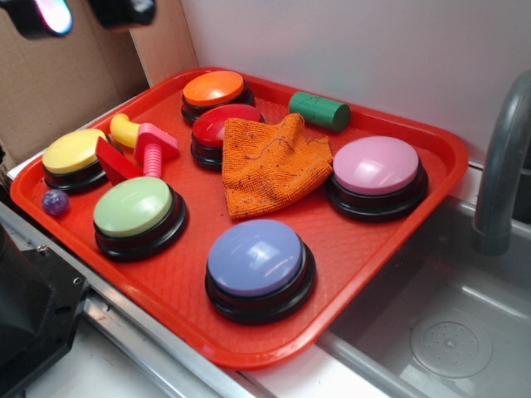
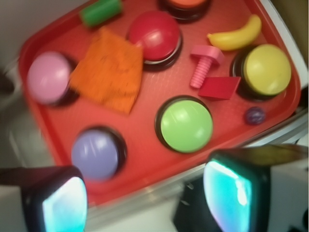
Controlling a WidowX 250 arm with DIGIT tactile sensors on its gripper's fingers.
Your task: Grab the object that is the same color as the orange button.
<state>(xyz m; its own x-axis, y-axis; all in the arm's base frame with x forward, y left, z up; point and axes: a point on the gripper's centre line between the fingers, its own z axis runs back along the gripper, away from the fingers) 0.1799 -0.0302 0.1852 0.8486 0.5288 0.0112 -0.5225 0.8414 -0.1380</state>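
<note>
The orange knitted cloth (image 1: 270,166) lies crumpled in the middle of the red tray (image 1: 398,240), between the red button (image 1: 224,126) and the pink button (image 1: 377,166). It also shows in the wrist view (image 2: 108,70). The orange button (image 1: 214,88) stands at the tray's far edge; the wrist view (image 2: 186,4) shows only its edge at the top. My gripper (image 2: 145,200) is open and empty, high above the tray's near rim, well away from the cloth. In the exterior view the gripper (image 1: 79,12) shows at the top left corner.
Also on the tray: a green button (image 1: 133,207), a purple button (image 1: 257,257), a yellow button (image 1: 75,152), a green cylinder (image 1: 319,110), a pink screw (image 1: 153,149), a red wedge (image 1: 112,159), a yellow banana (image 1: 123,128), a small purple ball (image 1: 55,201). A sink (image 1: 448,332) with a faucet (image 1: 502,166) lies right.
</note>
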